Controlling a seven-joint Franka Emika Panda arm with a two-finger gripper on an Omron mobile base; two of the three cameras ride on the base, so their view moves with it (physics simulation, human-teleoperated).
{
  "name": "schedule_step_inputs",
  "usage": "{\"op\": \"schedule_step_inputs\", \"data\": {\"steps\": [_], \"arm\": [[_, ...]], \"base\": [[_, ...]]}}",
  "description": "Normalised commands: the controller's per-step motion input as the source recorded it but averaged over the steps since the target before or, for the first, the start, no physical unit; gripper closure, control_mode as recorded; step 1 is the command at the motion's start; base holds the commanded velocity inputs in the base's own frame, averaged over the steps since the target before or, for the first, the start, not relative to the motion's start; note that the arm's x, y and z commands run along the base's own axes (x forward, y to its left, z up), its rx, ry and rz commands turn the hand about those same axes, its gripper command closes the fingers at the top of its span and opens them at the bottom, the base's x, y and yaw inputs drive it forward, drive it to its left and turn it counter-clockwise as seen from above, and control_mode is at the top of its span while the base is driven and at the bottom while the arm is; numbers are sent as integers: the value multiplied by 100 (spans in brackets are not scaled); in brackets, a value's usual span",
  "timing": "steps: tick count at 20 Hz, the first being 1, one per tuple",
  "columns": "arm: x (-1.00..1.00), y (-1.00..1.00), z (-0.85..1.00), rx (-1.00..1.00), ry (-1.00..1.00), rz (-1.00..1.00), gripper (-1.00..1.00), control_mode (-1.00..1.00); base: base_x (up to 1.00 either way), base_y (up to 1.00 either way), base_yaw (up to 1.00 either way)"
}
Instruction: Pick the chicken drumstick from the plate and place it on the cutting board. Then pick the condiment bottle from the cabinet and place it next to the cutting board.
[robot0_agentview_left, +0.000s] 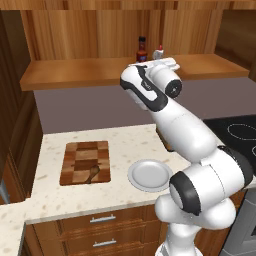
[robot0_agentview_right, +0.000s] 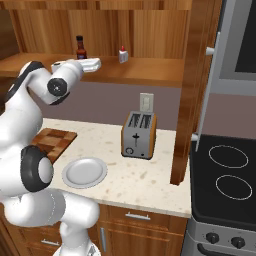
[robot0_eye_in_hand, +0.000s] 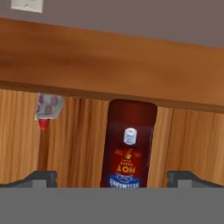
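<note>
Dark red-brown condiment bottle (robot0_eye_in_hand: 130, 144), red label (upside down), upright

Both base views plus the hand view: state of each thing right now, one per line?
chicken drumstick: lying on the cutting board.
plate: bare, on the counter beside the board.
condiment bottle: upright on the cabinet shelf, not gripped.
gripper: open, fingers either side of the bottle.
toaster: slots bare.
</note>
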Motion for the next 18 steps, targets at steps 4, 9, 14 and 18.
{"op": "schedule_step_inputs", "data": {"steps": [4, 9, 14, 18], "arm": [[3, 17, 19, 2, 5, -4, -100, -100], [1, 21, 15, 1, 5, -4, -100, -100], [4, 22, 14, 0, 6, -4, -100, -100], [8, 17, 16, 2, 5, -4, -100, -100]], "base": [[0, 0, 0], [0, 0, 0], [0, 0, 0], [0, 0, 0]]}}
